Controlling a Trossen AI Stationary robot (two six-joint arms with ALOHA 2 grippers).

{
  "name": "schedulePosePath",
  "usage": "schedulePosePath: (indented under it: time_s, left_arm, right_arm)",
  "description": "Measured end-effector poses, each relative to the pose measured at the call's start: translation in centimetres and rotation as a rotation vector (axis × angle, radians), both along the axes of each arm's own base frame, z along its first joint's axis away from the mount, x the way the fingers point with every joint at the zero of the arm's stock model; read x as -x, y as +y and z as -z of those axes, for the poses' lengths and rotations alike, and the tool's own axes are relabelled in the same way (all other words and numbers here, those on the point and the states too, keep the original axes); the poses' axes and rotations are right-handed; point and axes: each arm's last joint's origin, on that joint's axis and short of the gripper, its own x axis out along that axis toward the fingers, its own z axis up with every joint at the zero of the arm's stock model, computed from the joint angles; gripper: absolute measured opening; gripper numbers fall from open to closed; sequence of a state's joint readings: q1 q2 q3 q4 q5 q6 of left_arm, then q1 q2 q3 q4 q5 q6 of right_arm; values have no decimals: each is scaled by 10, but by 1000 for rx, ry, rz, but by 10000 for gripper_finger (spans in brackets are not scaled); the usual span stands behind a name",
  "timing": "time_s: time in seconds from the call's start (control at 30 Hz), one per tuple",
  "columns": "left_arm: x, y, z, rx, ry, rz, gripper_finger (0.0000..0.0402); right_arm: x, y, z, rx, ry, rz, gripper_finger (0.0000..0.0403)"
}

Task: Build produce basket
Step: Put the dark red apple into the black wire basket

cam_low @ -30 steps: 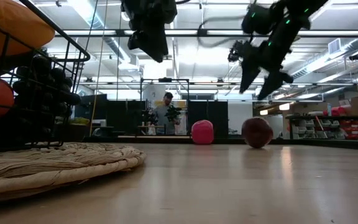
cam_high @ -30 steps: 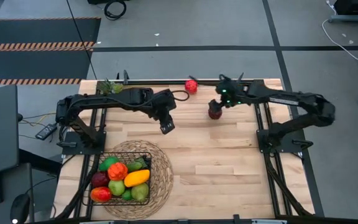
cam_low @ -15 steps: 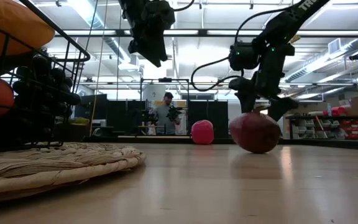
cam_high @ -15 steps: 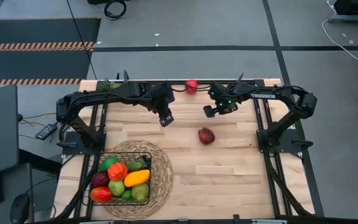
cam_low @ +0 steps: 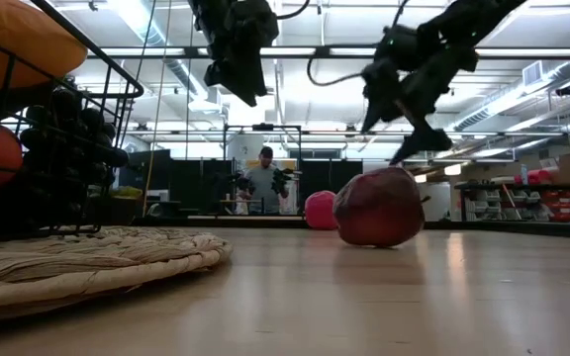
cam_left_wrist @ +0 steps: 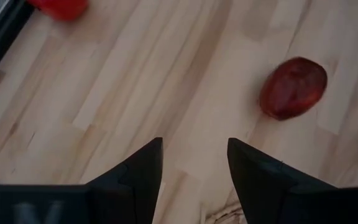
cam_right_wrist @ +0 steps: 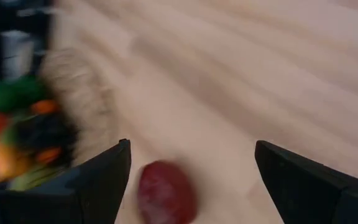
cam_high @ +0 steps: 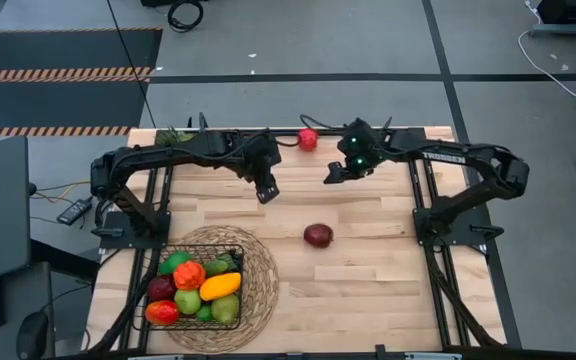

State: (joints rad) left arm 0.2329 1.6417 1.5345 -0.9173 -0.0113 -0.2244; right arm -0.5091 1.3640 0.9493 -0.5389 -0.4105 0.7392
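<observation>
A dark red apple (cam_high: pixel 317 235) lies loose on the bare wood near the table's middle; it also shows in the low view (cam_low: pixel 378 207), the left wrist view (cam_left_wrist: pixel 293 88) and the right wrist view (cam_right_wrist: pixel 164 192). A brighter red fruit (cam_high: pixel 308 138) sits at the far edge. The black wire basket (cam_high: pixel 160 262) holds several fruits and stands on the round straw mat (cam_high: pixel 258 280) at the near left. My right gripper (cam_high: pixel 335 174) is open and empty above the far middle. My left gripper (cam_high: pixel 266 193) is open and empty, left of the middle.
A small green plant (cam_high: pixel 176 140) stands at the far left edge. Black frame rails (cam_high: pixel 423 200) run along both sides of the table. A person (cam_low: pixel 263 183) stands in the room beyond the table. Bare wood lies right of the mat.
The dark red apple has left my right gripper's place at the far edge and rolled toward the near edge, into the table's middle. My right gripper has swung back near the far edge. My left gripper has drawn slightly toward the far edge.
</observation>
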Motion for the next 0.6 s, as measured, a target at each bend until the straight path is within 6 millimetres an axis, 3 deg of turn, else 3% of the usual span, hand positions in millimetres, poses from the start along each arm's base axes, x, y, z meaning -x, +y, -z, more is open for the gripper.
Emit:
schedulePosePath:
  time_s: [0.23, 0.37, 0.6]
  left_arm:
    - [-9, -7, -5, 101, -113, -41, 188]
    - [-21, -26, -12, 196, -242, -25, 188]
    - [-35, -64, -19, 250, -353, -20, 188]
  right_arm:
    - [-5, 18, -18, -45, -139, -98, 346]
    - [-8, 35, -15, -45, -109, -199, 346]
    - [-7, 85, -5, 28, 24, -496, 346]
